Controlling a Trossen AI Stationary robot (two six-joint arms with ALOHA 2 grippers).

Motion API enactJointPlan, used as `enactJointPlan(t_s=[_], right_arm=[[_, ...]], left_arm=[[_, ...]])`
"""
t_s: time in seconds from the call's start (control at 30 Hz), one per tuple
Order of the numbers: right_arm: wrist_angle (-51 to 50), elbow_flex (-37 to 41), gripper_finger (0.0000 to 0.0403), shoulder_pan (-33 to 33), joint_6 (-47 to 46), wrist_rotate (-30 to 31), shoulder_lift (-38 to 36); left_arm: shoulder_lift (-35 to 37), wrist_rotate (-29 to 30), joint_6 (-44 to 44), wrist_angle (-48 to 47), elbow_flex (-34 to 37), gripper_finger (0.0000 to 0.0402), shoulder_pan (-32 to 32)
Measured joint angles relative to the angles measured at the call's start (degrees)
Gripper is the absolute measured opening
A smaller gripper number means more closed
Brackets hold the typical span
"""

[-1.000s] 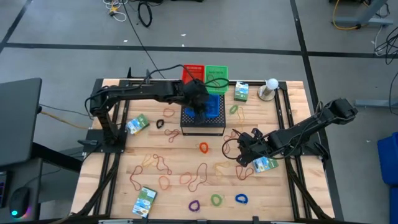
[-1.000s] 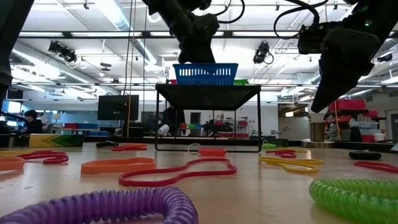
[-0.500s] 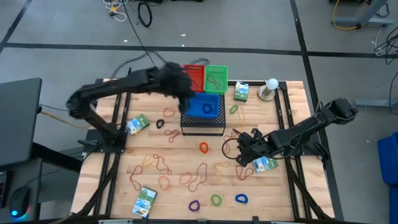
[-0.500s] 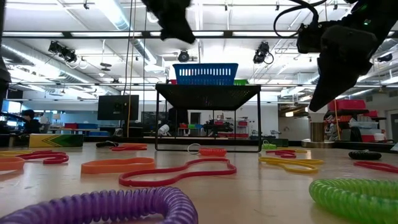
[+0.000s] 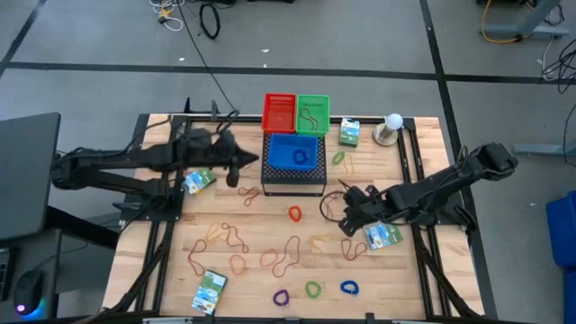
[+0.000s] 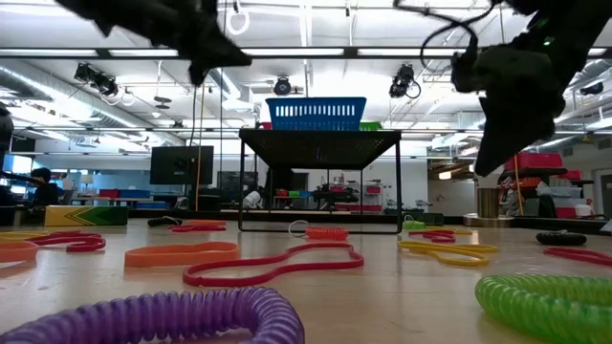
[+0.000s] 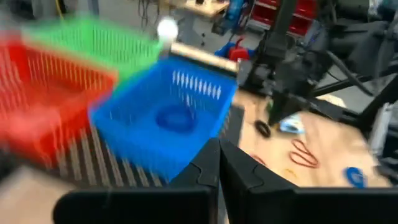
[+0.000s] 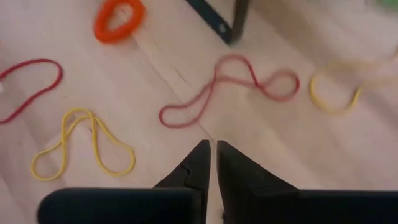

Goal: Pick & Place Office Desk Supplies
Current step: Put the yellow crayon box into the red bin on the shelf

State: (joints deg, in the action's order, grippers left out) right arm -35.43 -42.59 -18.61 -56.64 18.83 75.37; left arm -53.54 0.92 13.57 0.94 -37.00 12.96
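Red rubber band (image 8: pixel 231 87) is lying at frame centre, long axis running lower left to upper right, just ahead of the right tool (image 8: pixel 210 163), whose fingers are pressed together above the worktop (image 8: pixel 155 134).

Thin tan, orange and red bands (image 5: pixel 286 255) lie scattered flat; purple (image 5: pixel 282 296), green (image 5: pixel 312 290) and blue (image 5: pixel 349 288) loops sit in a row; green-white boxes (image 5: pixel 208 292) lie apart.
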Motion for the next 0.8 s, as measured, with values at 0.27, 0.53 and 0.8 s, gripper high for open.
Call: enactJointPlan(t_s=[0.27, 0.53, 0.8], right_arm=[[0.2, -0.6, 0.0006, 2.1, -2.7, -4.1, 0.0], [5.4, -0.6, 0.0003, 0.0, 1.0, -4.3, 0.0], [6.1, -0.9, 0.0004, -3.6, 2.3, -5.6, 0.0]], left_arm=[[2.8, 4.9, 9.9, 1.4, 8.0, 0.0007, -2.2], [2.7, 8.1, 7.9, 25.2, 22.1, 0.0008, -6.9], [2.7, 8.3, 12.3, 33.7, 29.5, 0.0013, -7.7]])
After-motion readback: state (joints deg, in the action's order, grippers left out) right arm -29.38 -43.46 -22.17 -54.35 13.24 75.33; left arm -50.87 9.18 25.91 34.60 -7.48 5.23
